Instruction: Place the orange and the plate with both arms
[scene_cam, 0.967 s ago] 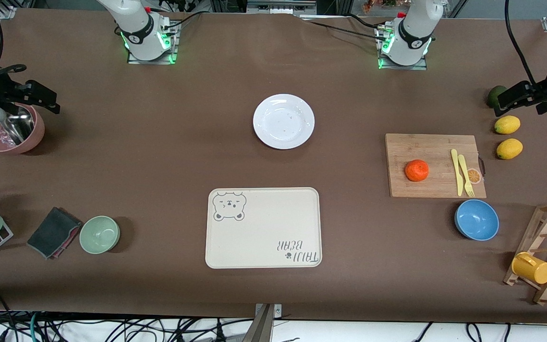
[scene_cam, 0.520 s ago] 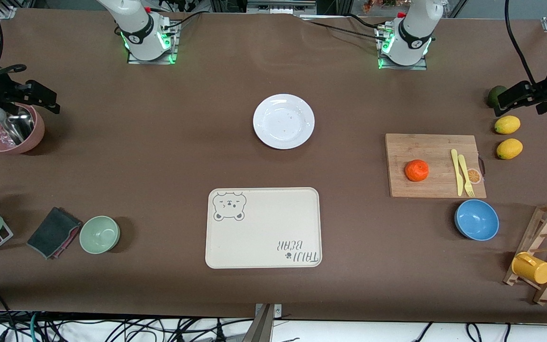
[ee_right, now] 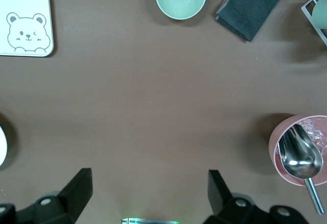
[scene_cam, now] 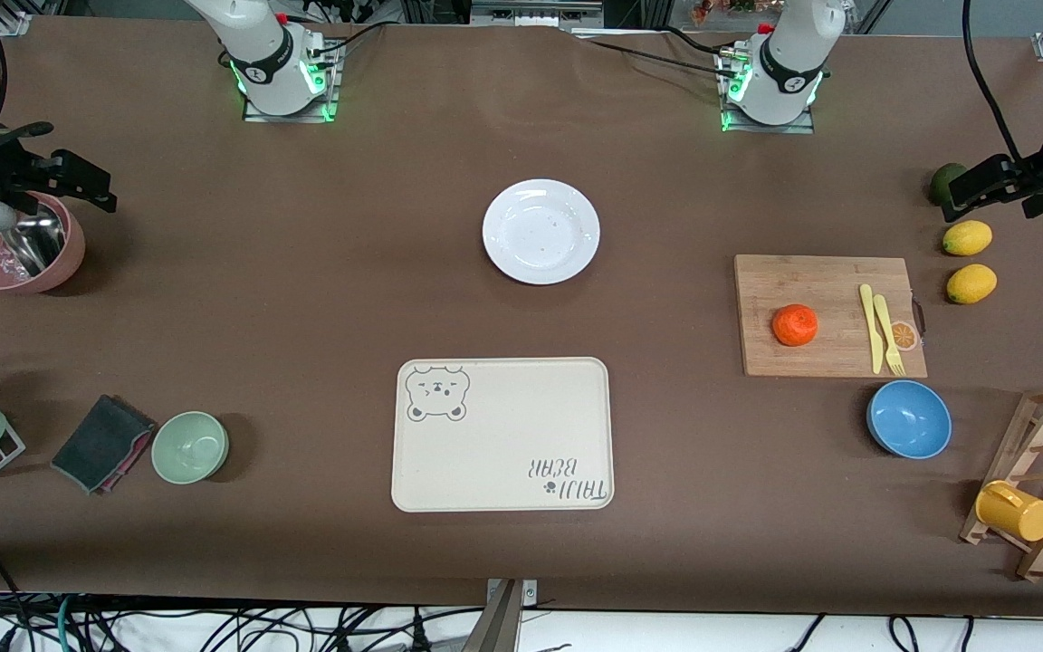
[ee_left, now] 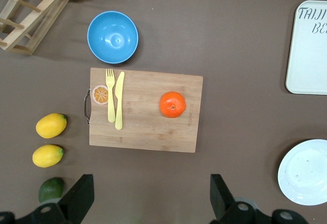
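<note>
On the wooden cutting board [scene_cam: 829,315] toward the left arm's end of the table sits the orange [scene_cam: 795,325], beside a yellow plastic knife [scene_cam: 866,317] and fork [scene_cam: 888,335] and untouched. The white plate [scene_cam: 540,231] lies empty mid-table, farther from the front camera than the cream bear-print tray [scene_cam: 502,434], which appears to be where both items belong.

The left gripper [ee_left: 150,198] hangs high over the dark green fruit [scene_cam: 945,182] and the two lemons [scene_cam: 968,261] at its table end, fingers spread wide and holding nothing. The right gripper [ee_right: 148,196] hovers over the pink bowl [scene_cam: 69,258] with the metal scoop [ee_right: 301,160] at the other end, fingers likewise apart and empty.

Neither pickup seems to have begun. A clean start would bring the left gripper straight above the orange and lower it with the fingers straddling the fruit's widest part, clear of the cutlery; round fruit rolls if nudged off-centre. The right arm would do best to approach the plate's rim from the side, since a shallow plate offers little to pinch from above.
</note>
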